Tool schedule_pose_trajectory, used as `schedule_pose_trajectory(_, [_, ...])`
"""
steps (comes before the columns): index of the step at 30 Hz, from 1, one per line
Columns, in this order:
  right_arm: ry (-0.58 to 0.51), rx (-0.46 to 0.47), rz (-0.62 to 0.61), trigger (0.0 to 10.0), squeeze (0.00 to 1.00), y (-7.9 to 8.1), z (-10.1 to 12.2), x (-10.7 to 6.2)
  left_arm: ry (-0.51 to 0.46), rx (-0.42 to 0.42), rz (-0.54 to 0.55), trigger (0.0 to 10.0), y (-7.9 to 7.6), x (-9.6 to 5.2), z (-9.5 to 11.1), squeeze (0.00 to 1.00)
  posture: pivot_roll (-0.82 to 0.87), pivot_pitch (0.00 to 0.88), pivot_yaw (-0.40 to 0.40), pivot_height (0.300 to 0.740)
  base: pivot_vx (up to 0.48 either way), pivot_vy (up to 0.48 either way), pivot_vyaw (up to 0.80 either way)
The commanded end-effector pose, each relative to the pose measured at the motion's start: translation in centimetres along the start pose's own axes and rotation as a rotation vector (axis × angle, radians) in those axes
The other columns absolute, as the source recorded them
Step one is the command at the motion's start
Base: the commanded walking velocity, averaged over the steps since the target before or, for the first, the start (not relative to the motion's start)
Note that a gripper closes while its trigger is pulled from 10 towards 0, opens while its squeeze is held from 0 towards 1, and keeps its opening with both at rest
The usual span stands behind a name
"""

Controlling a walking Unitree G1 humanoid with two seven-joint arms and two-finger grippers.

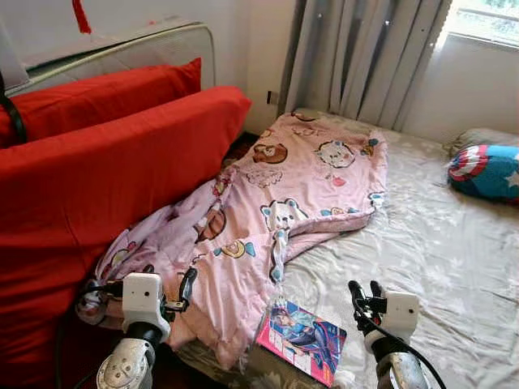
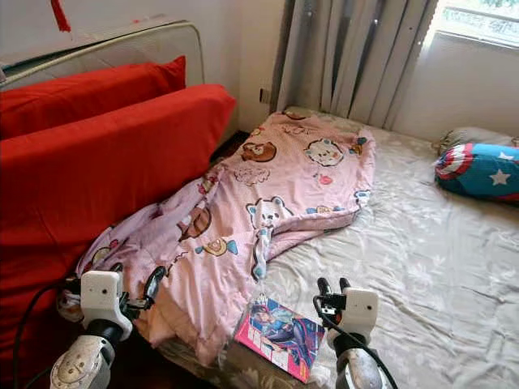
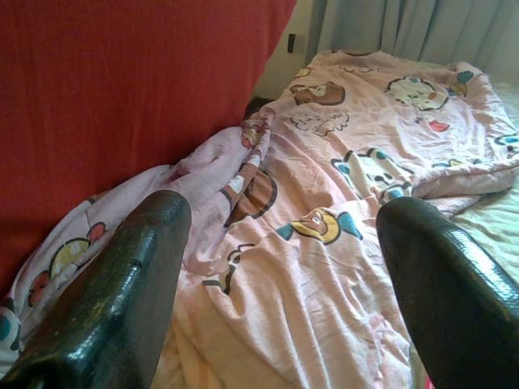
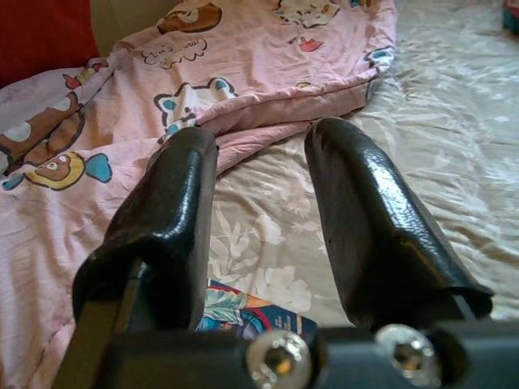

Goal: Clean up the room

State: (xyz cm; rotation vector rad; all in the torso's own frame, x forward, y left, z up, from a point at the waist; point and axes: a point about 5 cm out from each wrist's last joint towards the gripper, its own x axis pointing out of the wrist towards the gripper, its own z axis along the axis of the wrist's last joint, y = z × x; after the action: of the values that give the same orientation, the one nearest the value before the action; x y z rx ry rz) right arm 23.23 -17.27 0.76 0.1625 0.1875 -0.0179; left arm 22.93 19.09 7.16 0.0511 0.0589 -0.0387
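Rumpled pink cartoon quilt [image 1: 276, 194] drapes the bed; left gripper [image 1: 168, 285] and right gripper [image 1: 366, 289] spread, empty.

Grey curtains [image 1: 365, 57] hang beside a bright window [image 1: 486, 20].

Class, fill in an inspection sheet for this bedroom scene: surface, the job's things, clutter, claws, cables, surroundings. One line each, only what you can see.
Surface: bed with a pale, wrinkled leaf-print sheet.
Job's things: pink cartoon blanket crumpled across the bed's left side, its edge hanging over the near corner; book lying flat at the near edge, beside the blanket.
Clutter: star-and-stripe pillow at the far right of the bed.
Claws: left claw open, above the blanket's near end; right claw slightly open, empty, above the sheet beside the book.
Cables: black cable looping along the right wrist.
Surroundings: red cushions on the left; grey curtain and a window behind.
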Motion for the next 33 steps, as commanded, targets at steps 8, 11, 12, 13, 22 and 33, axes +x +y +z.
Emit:
schedule_pose_trajectory(8, [0.005,-0.016,0.003,10.0,0.00,-0.22,0.31,0.27,0.015,-0.006,-0.004,10.0,-0.26,-0.18,-0.24,0.00,0.08,0.000,-0.092,0.661,0.000,0.000,0.00])
schedule_pose_trajectory(11, [-0.018,-0.007,0.012,10.0,0.00,-0.08,0.49,0.18,0.017,-0.006,-0.006,10.0,-0.33,-0.20,-0.29,0.00,0.08,0.000,-0.091,0.661,0.000,0.000,0.00])
schedule_pose_trajectory(12, [-0.013,-0.009,0.011,10.0,0.00,-0.08,0.44,0.17,0.017,-0.006,-0.007,10.0,-0.34,-0.20,-0.30,0.00,0.08,0.000,-0.091,0.661,0.000,0.000,0.00])
schedule_pose_trajectory(13, [-0.007,-0.011,0.010,10.0,0.00,-0.05,0.37,0.18,0.018,-0.005,-0.010,10.0,-0.38,-0.18,-0.31,0.00,0.08,0.000,-0.091,0.661,0.000,0.000,0.00])
schedule_pose_trajectory(22, [0.006,-0.016,0.019,10.0,0.00,0.14,0.17,0.24,0.030,-0.003,-0.027,10.0,-0.67,-0.21,-0.51,0.00,0.08,0.000,-0.090,0.661,0.000,0.000,0.00])
schedule_pose_trajectory(33, [0.013,-0.018,0.029,10.0,0.00,0.32,0.01,0.25,0.035,-0.001,-0.038,10.0,-0.91,-0.25,-0.61,0.00,0.08,0.000,-0.090,0.633,0.000,0.000,0.00])
